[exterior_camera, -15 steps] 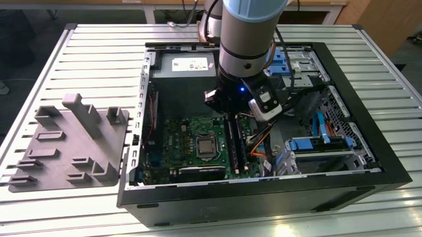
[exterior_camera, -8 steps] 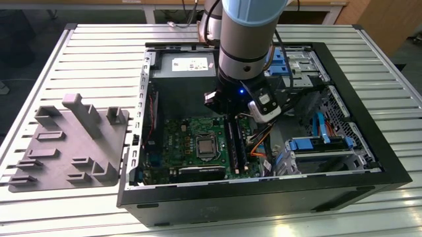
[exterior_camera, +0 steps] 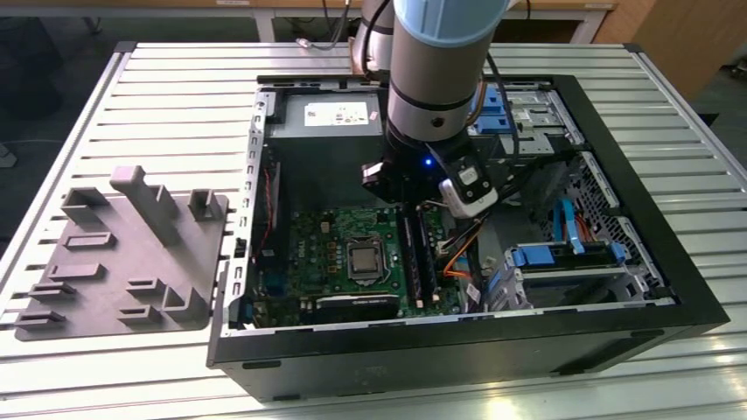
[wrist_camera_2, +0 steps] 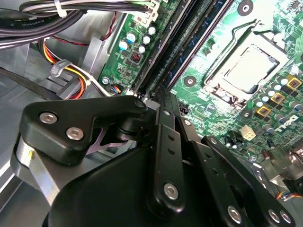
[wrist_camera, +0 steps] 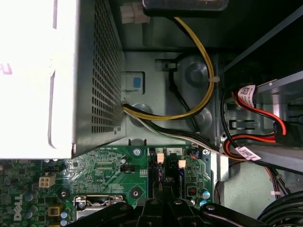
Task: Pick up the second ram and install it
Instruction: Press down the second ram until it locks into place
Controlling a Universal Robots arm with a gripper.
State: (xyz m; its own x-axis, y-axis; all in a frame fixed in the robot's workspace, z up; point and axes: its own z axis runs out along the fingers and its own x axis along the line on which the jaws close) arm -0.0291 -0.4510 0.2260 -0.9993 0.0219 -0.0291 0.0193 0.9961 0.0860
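My gripper (exterior_camera: 408, 208) hangs inside the open computer case (exterior_camera: 653, 289), just over the black memory slots (exterior_camera: 417, 258) on the green motherboard (exterior_camera: 332, 241). In the second wrist view its black fingers are drawn together, and the gripper (wrist_camera_2: 160, 97) stands at one end of the slots. The long blue ram (wrist_camera_2: 202, 33) runs along those slots away from the fingertips and looks set down in them. I cannot tell whether the fingers touch it. The first wrist view has the gripper (wrist_camera: 163, 193) above the slots (wrist_camera: 163, 168), between white latches. The square silver processor (wrist_camera_2: 246, 71) lies beside the slots.
A perforated metal power supply (wrist_camera: 90, 71) stands close by, with yellow and black cables (wrist_camera: 201, 94) and red cables (wrist_camera: 265, 116) running past. Blue drive bays (exterior_camera: 561, 254) fill the case on the exterior view's right. A grey holder block (exterior_camera: 117, 254) lies outside on the slatted table.
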